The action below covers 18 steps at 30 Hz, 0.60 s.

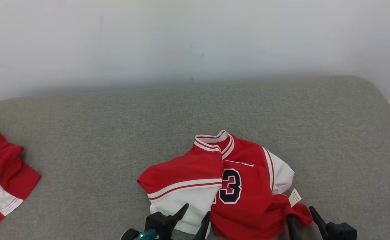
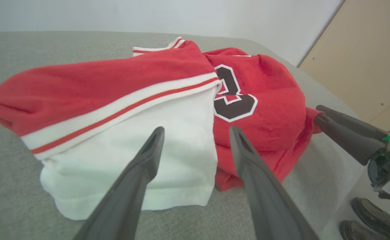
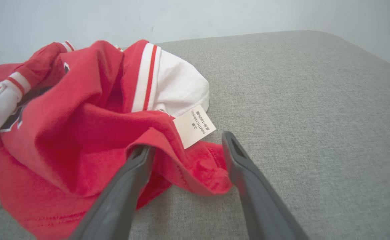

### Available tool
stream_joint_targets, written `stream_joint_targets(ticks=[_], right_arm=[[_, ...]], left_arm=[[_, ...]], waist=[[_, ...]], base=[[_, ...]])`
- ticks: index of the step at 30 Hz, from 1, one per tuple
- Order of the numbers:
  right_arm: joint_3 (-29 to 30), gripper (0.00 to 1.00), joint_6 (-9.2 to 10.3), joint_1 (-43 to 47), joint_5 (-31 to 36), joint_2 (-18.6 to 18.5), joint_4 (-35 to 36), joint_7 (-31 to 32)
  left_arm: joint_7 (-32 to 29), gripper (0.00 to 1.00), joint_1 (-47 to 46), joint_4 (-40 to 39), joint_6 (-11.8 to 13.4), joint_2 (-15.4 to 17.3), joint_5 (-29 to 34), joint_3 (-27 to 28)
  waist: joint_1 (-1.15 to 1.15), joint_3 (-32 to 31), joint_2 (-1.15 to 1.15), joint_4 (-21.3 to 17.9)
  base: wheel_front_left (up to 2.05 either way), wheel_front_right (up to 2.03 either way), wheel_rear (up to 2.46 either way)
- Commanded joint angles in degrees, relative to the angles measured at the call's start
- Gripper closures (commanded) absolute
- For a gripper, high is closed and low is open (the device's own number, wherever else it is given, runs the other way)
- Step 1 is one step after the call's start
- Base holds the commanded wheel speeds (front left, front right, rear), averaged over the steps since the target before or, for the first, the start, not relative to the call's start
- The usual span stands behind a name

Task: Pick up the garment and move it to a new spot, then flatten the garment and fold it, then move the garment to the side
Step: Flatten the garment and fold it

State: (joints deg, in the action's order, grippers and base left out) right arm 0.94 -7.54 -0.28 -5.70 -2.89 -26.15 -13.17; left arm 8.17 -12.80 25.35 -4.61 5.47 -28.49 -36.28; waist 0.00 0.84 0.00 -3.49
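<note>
— What else is lying about?
— The crumpled red-and-white garment [image 1: 235, 180] sits near the front edge of the grey surface [image 1: 114, 133], right of middle. Another red-and-white cloth [image 1: 1, 173] lies at the left edge, well apart.
— And the arms?
— Both are low at the front edge. The left tool [image 1: 196, 213] is spread wide over the white sleeve [image 2: 131, 133], gripping nothing. The right tool [image 1: 300, 213] gapes astride the red hem corner [image 3: 208, 166] (not clamped), beside the label [image 3: 195, 126].
— Anything one camera adds?
— The left wrist view catches dark shoes [image 2: 371, 216] down beside the surface.
</note>
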Motion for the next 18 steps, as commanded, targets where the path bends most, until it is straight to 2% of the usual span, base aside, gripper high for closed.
stream_joint_targets(ticks=[1,8,11,12,13,18], right_arm=[[-0.4,0.00,0.10,-0.3,0.1,0.0,0.2,-0.2],[0.1,0.00,0.10,-0.8,0.0,0.0,0.0,-0.3],[0.4,0.00,0.10,-0.9,0.1,0.0,0.0,-0.4],[0.3,0.00,0.10,-1.0,0.0,0.0,0.0,-0.5],[0.4,0.00,0.10,-1.0,0.0,0.0,-0.1,-0.5],[0.8,0.00,0.10,-0.9,-0.1,0.0,-0.2,-0.7]], left_arm=[[-0.5,0.00,-1.0,0.4,0.3,0.0,0.5,-0.2],[-3.8,0.00,-3.0,4.7,2.2,-0.9,1.4,-2.1],[-3.1,0.00,-3.5,6.0,4.1,-1.1,1.2,-1.3],[-2.5,0.20,-3.8,6.5,5.0,-1.2,1.1,-0.7],[-2.0,1.00,-4.2,6.7,5.7,-1.2,1.1,-0.3],[0.1,1.00,-4.3,7.1,7.2,-0.5,0.0,1.9]], waist=[[0.00,0.1,0.00,-1.1],[0.00,1.1,0.00,-5.2],[0.00,1.5,0.00,-6.2],[0.00,1.5,0.00,-6.5],[0.00,1.6,0.00,-6.6],[0.00,1.6,0.00,-6.3]], base=[[0.00,0.00,0.00],[0.00,0.00,0.00],[0.00,0.00,0.00],[0.00,0.00,0.00],[0.00,0.00,0.00],[0.00,0.00,0.00]])
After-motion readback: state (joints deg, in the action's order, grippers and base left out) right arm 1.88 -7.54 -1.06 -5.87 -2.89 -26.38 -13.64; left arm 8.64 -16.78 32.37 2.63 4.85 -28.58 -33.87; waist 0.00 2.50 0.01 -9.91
